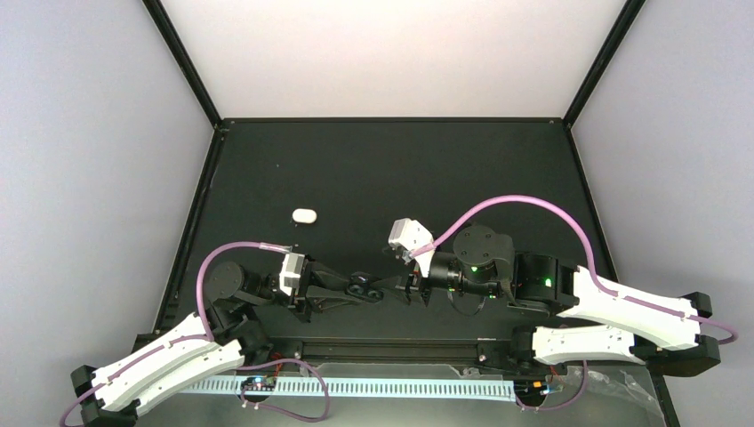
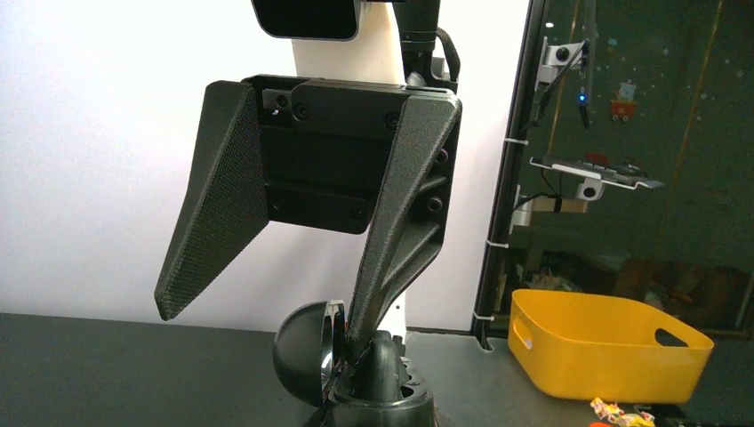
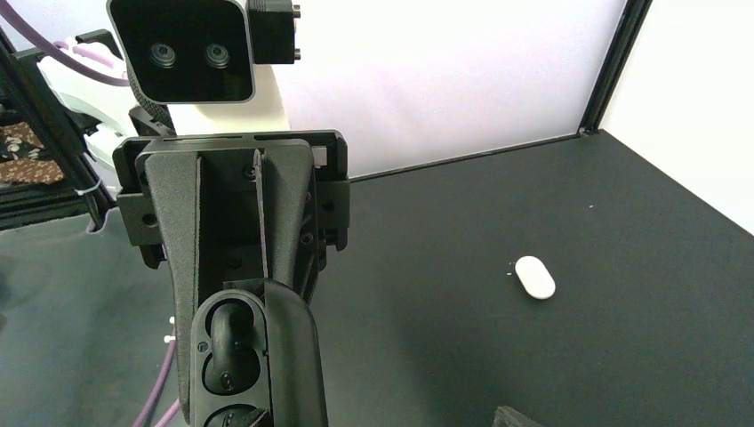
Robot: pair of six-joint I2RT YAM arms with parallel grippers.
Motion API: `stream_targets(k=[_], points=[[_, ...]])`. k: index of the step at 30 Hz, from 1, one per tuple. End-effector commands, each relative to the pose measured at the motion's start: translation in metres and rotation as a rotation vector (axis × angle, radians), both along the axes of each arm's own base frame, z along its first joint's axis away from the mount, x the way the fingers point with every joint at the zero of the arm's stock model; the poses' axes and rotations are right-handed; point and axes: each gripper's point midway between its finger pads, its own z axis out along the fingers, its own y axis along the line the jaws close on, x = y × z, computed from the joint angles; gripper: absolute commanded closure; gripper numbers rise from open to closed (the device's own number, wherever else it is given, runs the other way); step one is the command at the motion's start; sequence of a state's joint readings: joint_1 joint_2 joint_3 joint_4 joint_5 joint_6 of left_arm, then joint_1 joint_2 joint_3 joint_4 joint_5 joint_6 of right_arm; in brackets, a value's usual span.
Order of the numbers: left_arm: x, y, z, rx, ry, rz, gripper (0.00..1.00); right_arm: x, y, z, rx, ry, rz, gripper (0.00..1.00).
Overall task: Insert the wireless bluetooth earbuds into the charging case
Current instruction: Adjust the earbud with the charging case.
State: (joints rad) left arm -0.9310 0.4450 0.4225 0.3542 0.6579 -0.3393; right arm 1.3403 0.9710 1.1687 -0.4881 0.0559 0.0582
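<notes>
Seating looks partly done: left end effector (image 3: 260, 267) clamps the open black case (image 3: 293, 356), one black earbud (image 3: 228, 342) inside; right end effector (image 2: 262, 320) apart; white case (image 1: 304, 215) waits.

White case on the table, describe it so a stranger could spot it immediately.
Take the black table and look at its left half, about midway back. The white case lies there alone, a closed, smooth oval pebble. Its pale colour sets it apart from the open black case nearer the front.
</notes>
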Motion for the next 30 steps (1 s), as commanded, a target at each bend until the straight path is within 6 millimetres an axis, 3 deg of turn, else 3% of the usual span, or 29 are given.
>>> stream_targets(k=[1, 9, 17, 30], points=[[-0.004, 0.007, 0.025, -0.059, -0.057, 0.013, 0.99, 0.000, -0.005, 0.008, 0.007, -0.013, -0.008, 0.35], [-0.004, 0.007, 0.023, -0.055, -0.051, 0.015, 0.98, 0.000, -0.006, 0.007, 0.009, -0.008, -0.012, 0.35], [-0.003, 0.004, 0.018, -0.036, -0.041, 0.012, 0.99, 0.003, -0.014, 0.032, 0.097, -0.020, -0.041, 0.35], [-0.002, 0.004, 0.015, -0.029, -0.036, 0.012, 0.99, 0.001, -0.009, 0.029, 0.091, -0.008, -0.026, 0.34]])
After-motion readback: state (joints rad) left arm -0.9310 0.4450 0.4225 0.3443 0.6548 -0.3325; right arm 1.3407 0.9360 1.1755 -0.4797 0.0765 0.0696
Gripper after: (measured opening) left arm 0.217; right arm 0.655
